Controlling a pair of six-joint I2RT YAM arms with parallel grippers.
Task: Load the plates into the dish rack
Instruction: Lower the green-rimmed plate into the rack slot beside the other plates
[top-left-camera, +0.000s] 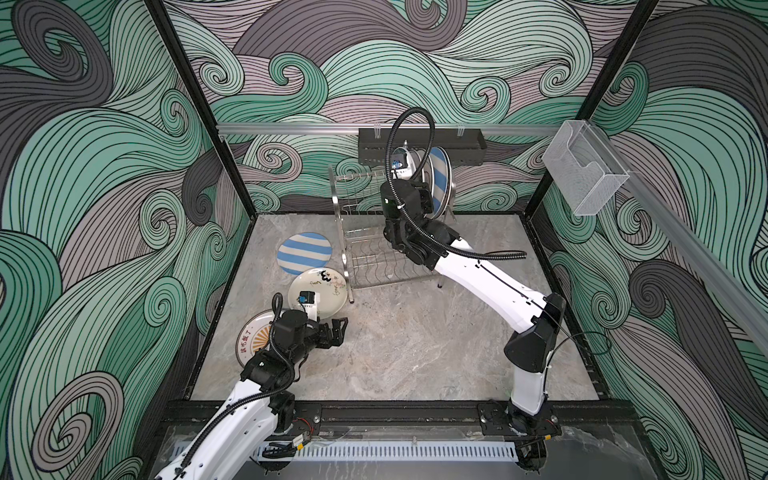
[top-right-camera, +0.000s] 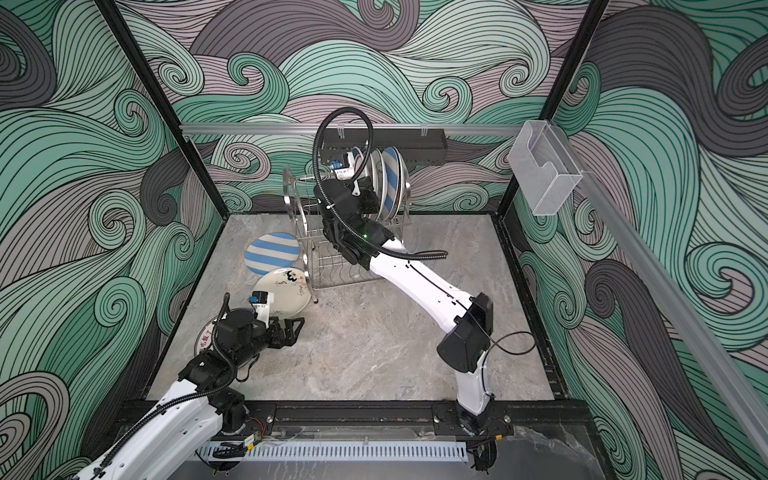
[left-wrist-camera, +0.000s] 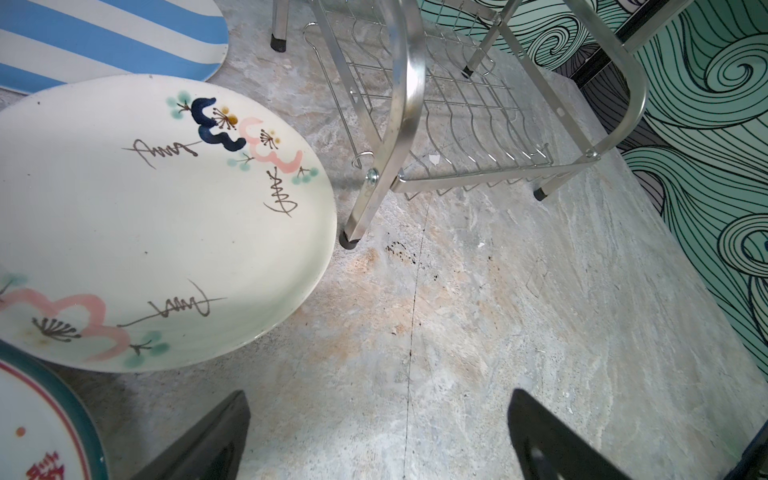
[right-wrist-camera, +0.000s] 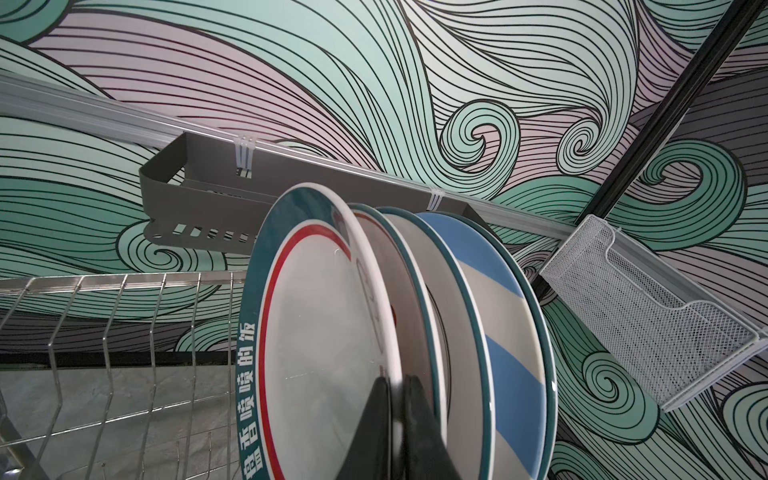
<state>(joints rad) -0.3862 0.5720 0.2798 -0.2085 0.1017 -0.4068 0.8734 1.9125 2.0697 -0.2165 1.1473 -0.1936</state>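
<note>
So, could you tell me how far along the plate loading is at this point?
Done: several plates, including the racked striped plate, stand upright in the upper tier of the dish rack. In hand: the right gripper pinches the teal-rimmed plate seated beside them. Left: the flat striped plate, flowered plate and sunburst plate lie on the table; the left gripper hovers open and empty.

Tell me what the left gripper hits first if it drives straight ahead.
Likely the bare tabletop, since the left gripper seems tilted down; kept level, the lower front rail of the dish rack. Depth is unclear.
</note>
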